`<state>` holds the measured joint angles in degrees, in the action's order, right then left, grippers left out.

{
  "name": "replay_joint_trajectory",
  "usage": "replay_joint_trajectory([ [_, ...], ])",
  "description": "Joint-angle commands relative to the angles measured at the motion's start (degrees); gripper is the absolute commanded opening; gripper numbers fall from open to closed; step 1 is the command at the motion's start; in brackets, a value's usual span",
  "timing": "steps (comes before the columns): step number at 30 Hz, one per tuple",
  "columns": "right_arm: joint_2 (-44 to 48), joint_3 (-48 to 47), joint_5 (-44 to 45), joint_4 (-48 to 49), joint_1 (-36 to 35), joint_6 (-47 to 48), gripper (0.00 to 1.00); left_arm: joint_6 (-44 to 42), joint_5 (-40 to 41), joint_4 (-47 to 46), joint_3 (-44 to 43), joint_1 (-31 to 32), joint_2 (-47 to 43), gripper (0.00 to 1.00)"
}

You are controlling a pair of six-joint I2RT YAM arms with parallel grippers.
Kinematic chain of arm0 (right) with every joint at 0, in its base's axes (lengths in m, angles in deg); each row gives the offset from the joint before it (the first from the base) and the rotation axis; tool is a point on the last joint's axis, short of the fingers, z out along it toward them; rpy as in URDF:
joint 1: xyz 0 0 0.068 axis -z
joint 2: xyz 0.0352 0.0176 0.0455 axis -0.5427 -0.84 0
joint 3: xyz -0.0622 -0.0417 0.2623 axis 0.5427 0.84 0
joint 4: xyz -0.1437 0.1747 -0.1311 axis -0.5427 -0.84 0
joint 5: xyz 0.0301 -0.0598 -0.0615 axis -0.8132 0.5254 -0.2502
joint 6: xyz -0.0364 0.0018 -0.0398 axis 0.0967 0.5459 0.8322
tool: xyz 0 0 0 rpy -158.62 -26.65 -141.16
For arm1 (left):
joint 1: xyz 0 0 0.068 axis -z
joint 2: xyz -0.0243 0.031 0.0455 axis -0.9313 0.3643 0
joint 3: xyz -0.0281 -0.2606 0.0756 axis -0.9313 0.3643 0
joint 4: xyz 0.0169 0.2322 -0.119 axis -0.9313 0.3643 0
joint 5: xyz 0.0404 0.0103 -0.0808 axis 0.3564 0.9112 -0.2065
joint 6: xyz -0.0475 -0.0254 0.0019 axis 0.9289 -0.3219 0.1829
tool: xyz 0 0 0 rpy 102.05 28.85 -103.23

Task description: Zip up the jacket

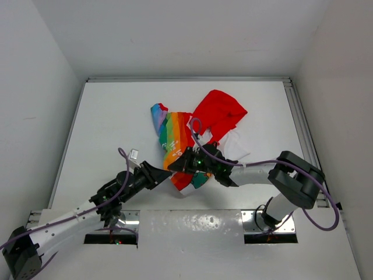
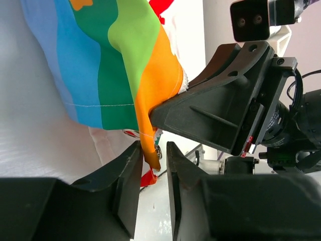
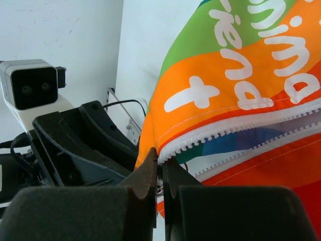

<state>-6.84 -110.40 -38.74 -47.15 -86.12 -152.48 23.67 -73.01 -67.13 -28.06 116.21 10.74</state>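
Observation:
The jacket (image 1: 175,137) lies crumpled mid-table, its red hood (image 1: 220,111) to the back right and its rainbow panel to the left. In the right wrist view its orange panel (image 3: 200,75) carries white lettering, and the white zipper teeth (image 3: 241,125) run along the open edge. My right gripper (image 3: 161,163) is shut on the zipper's lower end, where a small metal part shows between the jaws. My left gripper (image 2: 153,150) is nearly shut, with the orange hem corner (image 2: 150,150) hanging between its fingers and touching the left one. Both grippers meet at the jacket's near edge (image 1: 178,169).
The right gripper's black body (image 2: 215,110) fills the right of the left wrist view, close to my left fingers. The left gripper and its camera (image 3: 30,85) show at the left of the right wrist view. Metal rails (image 1: 297,116) edge the white table.

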Motion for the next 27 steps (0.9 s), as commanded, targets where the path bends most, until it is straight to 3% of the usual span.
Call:
replay_joint_trajectory([
  [1, 2.0, -0.2, 0.8, 1.5, 0.1, 1.4, 0.00, 0.6, 0.5, -1.7, 5.9, 0.3, -0.6, 0.22],
  [9, 2.3, 0.3, 1.9, 1.2, 0.0, 2.1, 0.00, 1.4, 1.4, -0.1, 6.3, 0.3, -2.3, 0.21],
  [11, 2.3, 0.6, 2.5, 1.2, 0.1, 2.2, 0.00, 1.5, 1.4, -0.1, 6.3, 0.3, -2.2, 0.17],
  [12, 2.3, 0.6, 2.5, 1.1, 0.1, 2.3, 0.00, 1.5, 1.3, -0.2, 6.4, 0.3, -1.7, 0.06],
  [14, 2.3, 0.4, 2.5, 1.1, 0.0, 2.5, 0.00, 1.7, 1.4, -0.1, 6.5, 0.3, -1.3, 0.00],
  [21, 2.7, -0.5, 2.7, 0.6, -0.2, 4.0, 0.00, 2.0, 0.8, 3.6, 7.1, 0.3, -3.3, 0.00],
  [23, 3.7, -1.1, 1.7, -0.8, -0.2, 6.7, 0.08, 1.6, 0.5, 4.6, 7.8, 0.3, -5.7, 0.00],
  [24, 4.4, -1.4, 1.2, -1.9, -0.1, 8.3, 0.23, 1.3, 0.3, 5.3, 7.9, 0.3, -8.3, 0.00],
  [27, 8.5, -0.8, -2.3, -5.6, 0.0, 15.2, 0.47, 0.2, -0.4, 7.0, 8.2, 0.3, -14.8, 0.00],
])
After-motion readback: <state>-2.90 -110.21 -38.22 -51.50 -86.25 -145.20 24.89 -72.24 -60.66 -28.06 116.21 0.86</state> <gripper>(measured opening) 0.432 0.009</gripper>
